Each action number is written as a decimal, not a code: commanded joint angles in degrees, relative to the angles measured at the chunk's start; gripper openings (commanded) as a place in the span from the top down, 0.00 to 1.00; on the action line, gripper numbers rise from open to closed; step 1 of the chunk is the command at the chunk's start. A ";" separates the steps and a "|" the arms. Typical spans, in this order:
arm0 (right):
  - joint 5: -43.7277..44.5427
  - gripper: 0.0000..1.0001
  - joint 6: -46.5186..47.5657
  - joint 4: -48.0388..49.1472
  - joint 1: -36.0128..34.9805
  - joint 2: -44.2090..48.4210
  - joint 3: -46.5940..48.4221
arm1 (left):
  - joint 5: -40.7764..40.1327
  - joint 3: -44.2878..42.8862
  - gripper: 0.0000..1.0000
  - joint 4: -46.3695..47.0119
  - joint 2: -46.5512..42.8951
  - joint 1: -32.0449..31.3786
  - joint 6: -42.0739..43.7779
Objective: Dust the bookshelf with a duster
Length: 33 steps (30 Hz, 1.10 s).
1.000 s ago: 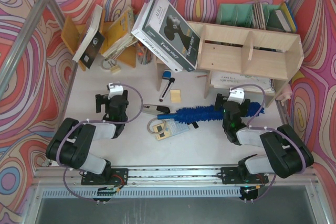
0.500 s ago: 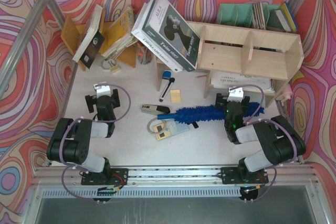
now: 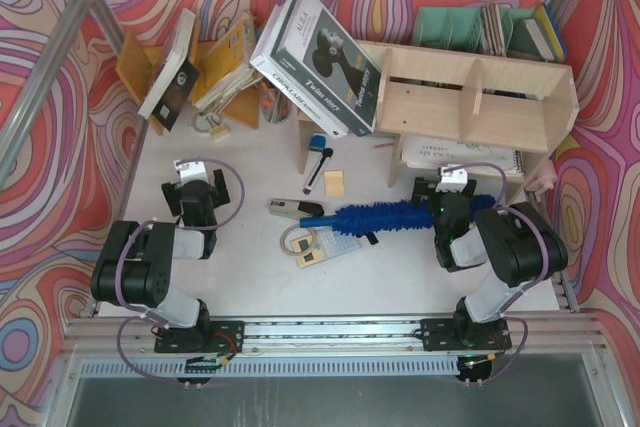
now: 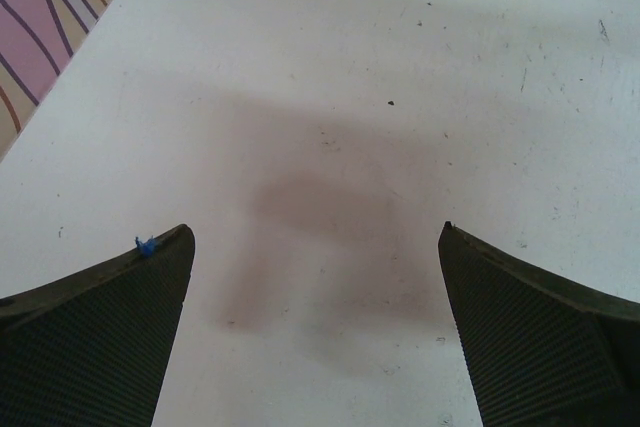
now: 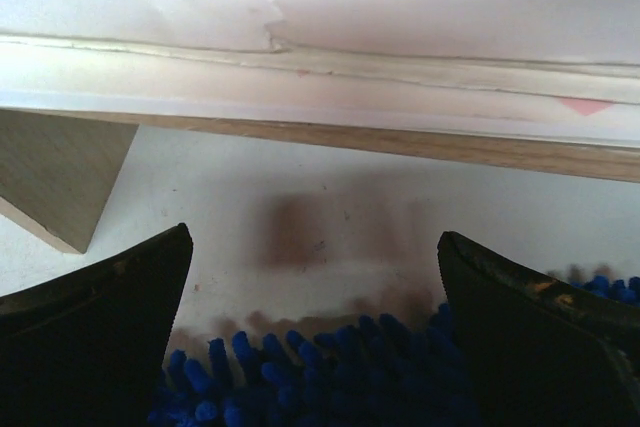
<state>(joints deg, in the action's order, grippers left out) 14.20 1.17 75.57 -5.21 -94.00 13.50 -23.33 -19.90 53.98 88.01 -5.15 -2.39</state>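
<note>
Duster (image 3: 385,217): flat on counter (image 3: 250,277), in front of bookshelf (image 3: 480,97).
Right fingers (image 5: 90,327): spread wide, empty, above the duster's fluffy end.
Left fingers (image 4: 100,337): spread wide, empty, above bare counter.

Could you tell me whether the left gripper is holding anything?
No, the left gripper stands wide open above the white table, with nothing between its jaws.

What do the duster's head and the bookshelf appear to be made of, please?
The duster: soft microfibre by the look, matte bright blue, with stubby noodle-like tufts. The bookshelf: pale unpainted wood, probably plywood, with a matte finish; faint grain and bare edges show.
</note>
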 commanded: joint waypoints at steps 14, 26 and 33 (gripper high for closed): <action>-3.12 0.01 -0.44 -2.40 0.80 -2.64 4.91 | -0.93 -0.51 0.02 0.43 0.38 0.19 -1.30; -3.03 0.01 -0.38 -2.34 0.75 -2.60 4.87 | -0.93 -0.53 0.02 0.52 0.43 0.22 -1.27; -3.07 0.01 -0.41 -2.44 0.73 -2.67 4.97 | -0.93 -0.59 0.02 0.52 0.41 0.18 -1.27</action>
<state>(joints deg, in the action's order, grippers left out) 11.46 1.06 72.69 -4.82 -96.36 17.78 -23.64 -19.94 53.69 88.01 -5.15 -2.85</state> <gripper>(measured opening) 0.987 0.984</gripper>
